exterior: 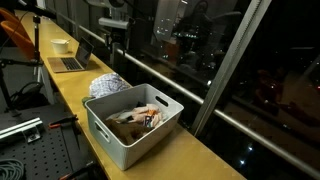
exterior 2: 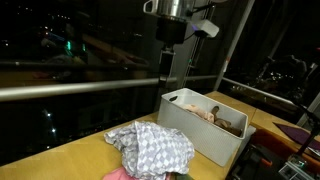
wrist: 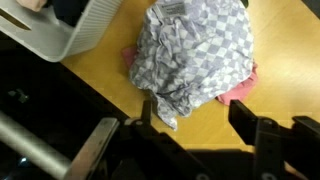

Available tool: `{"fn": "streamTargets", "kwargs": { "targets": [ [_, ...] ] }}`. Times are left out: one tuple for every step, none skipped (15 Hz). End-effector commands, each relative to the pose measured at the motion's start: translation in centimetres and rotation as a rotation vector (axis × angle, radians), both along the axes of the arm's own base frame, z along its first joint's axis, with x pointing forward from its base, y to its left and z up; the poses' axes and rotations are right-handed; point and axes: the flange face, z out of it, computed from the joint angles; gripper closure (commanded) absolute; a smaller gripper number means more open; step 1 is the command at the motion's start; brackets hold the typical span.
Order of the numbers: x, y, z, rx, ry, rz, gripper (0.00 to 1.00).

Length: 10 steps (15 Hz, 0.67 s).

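The desk (exterior: 72, 90) runs along the window and carries a grey bin (exterior: 118, 138) of oddments. Just beside the bin, a checked cloth (wrist: 195, 50) lies crumpled on the desk, bulging because it covers something pink (wrist: 242, 92). The jaws hang above the cloth, apart and empty.
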Motion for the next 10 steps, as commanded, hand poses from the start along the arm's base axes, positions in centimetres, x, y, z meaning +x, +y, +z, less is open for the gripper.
{"fn": "streamTargets", "kwargs": {
  "targets": [
    [-0.3,-8.3,2.6,-0.042,-0.047,-0.057,0.00],
    [0.2,-10.9,2.9,-0.051,-0.059,-0.078,0.00],
    [0.8,-13.7,2.8,-0.052,-0.068,-0.099,0.00],
    [1.5,-16.6,2.5,-0.055,-0.079,-0.122,0.00],
    [2.4,-19.6,2.0,-0.052,-0.091,-0.142,0.00],
    [3.3,-22.5,1.6,-0.045,-0.101,-0.162,0.00],
    [4.4,-24.6,0.9,-0.038,-0.110,-0.177,0.00],
    [5.2,-26.5,0.1,-0.035,-0.118,-0.192,0.00],
    [6.1,-28.1,-0.9,-0.029,-0.120,-0.206,0.00],
    [6.7,-29.4,-2.2,-0.018,-0.118,-0.217,0.00]
  ]
}}
